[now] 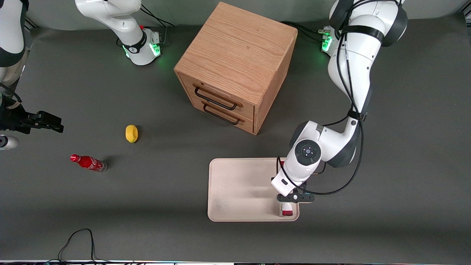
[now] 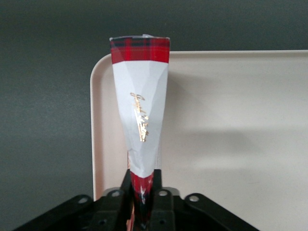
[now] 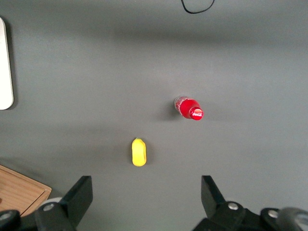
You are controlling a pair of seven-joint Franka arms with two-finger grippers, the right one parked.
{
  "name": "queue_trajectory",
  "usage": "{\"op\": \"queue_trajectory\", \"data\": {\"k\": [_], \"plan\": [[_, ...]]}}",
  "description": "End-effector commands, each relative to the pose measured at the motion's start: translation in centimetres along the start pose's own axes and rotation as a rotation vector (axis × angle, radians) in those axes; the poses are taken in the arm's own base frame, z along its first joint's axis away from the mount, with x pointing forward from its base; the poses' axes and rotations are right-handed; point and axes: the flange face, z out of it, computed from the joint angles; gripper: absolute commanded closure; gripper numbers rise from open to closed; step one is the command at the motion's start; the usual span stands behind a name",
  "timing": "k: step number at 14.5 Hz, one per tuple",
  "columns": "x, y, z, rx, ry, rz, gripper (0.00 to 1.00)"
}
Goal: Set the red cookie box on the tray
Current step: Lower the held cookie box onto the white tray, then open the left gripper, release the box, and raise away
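The red cookie box (image 2: 140, 110), slim with a grey-white panel and a red tartan end, is held on edge between the fingers (image 2: 126, 185) of my gripper (image 2: 143, 192), which is shut on it. It hangs over the corner of the cream-white tray (image 2: 231, 125). From the front, the gripper (image 1: 290, 200) is over the tray (image 1: 239, 189) at its end toward the working arm, about midway between the near and far rims. Only the lower end of the box (image 1: 286, 210) shows below the gripper. I cannot tell whether the box touches the tray.
A wooden two-drawer cabinet (image 1: 235, 66) stands farther from the camera than the tray. A yellow lemon-like object (image 1: 131, 133) and a small red cola bottle (image 1: 88, 162) lie toward the parked arm's end of the table. A black cable (image 1: 77, 239) loops at the table's near edge.
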Motion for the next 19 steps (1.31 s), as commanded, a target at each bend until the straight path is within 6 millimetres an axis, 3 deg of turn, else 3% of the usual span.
{"op": "queue_trajectory", "data": {"k": [1,3,5,8,11,14,16,19], "plan": [[-0.4,-0.2,-0.4,0.02,0.007,-0.001,0.01],[-0.2,-0.5,-2.0,0.03,-0.007,-0.028,0.01],[-0.1,-0.5,-6.2,0.042,-0.033,-0.037,0.01],[-0.9,-0.9,-16.5,0.069,-0.071,-0.053,0.01],[-3.5,-3.0,-27.6,0.116,-0.125,-0.063,0.01],[-5.0,-7.3,-34.7,0.129,-0.153,-0.105,0.01],[-5.1,-10.6,-37.3,0.117,-0.165,-0.099,0.01],[-4.9,-18.1,-40.5,0.075,-0.188,-0.056,0.0]]}}
